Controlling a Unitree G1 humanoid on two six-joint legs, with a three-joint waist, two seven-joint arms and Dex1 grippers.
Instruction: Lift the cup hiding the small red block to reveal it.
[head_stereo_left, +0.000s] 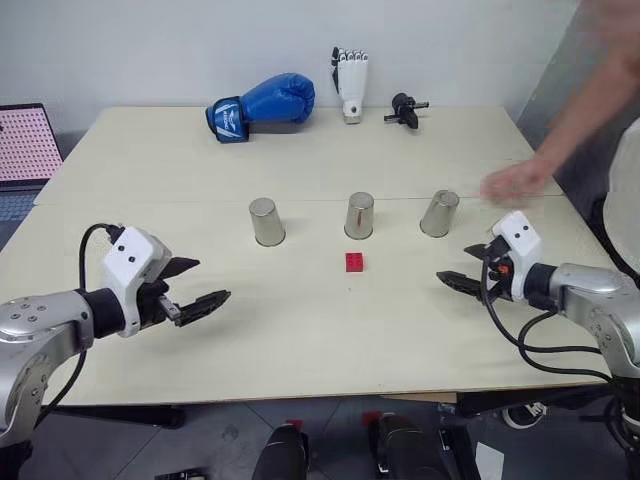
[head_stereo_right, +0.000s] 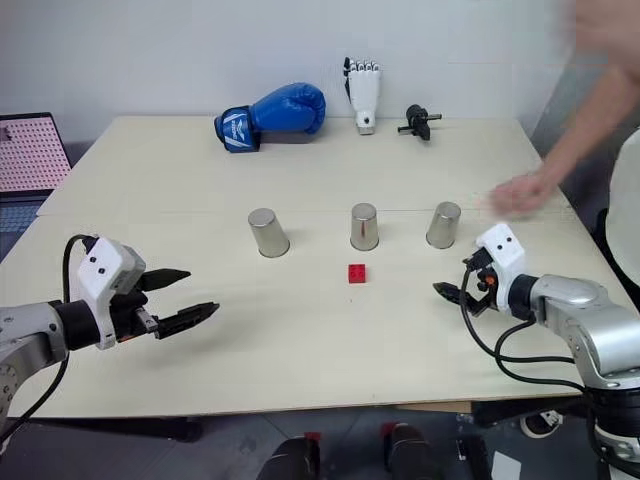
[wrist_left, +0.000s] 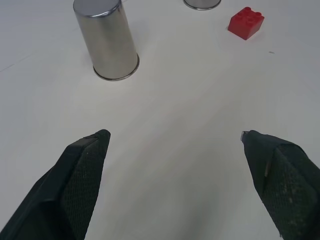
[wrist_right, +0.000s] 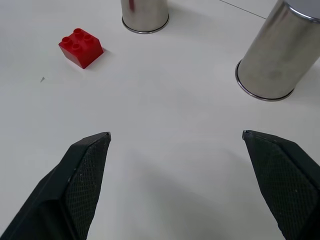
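Both grippers hover above the beige table with nothing in them. The left gripper has its two black fingers spread wide apart, and the right gripper is likewise released and wide open.

Locate the small red block first. It lies uncovered on the table, roughly midway between the two grippers and slightly ahead of both. No cup is over it. Just beyond it stands the middle steel cup, near the block but not touching it. The left steel cup stands ahead of the left gripper and toward the centre. The right steel cup stands just ahead of the right gripper. All three are upside down, rims on the table.

A person's hand hovers beyond the right gripper, near the right steel cup.

Treat the current step as waiting: the block is not yet hidden, so no cup can be chosen. Judge the next move as follows:

1. Keep both grippers clear while the person's hand is over the table.
2. Watch which cup ends up over the block.
3. Approach that cup with the nearer gripper, fingers straddling its wall, then close and lift straight up.
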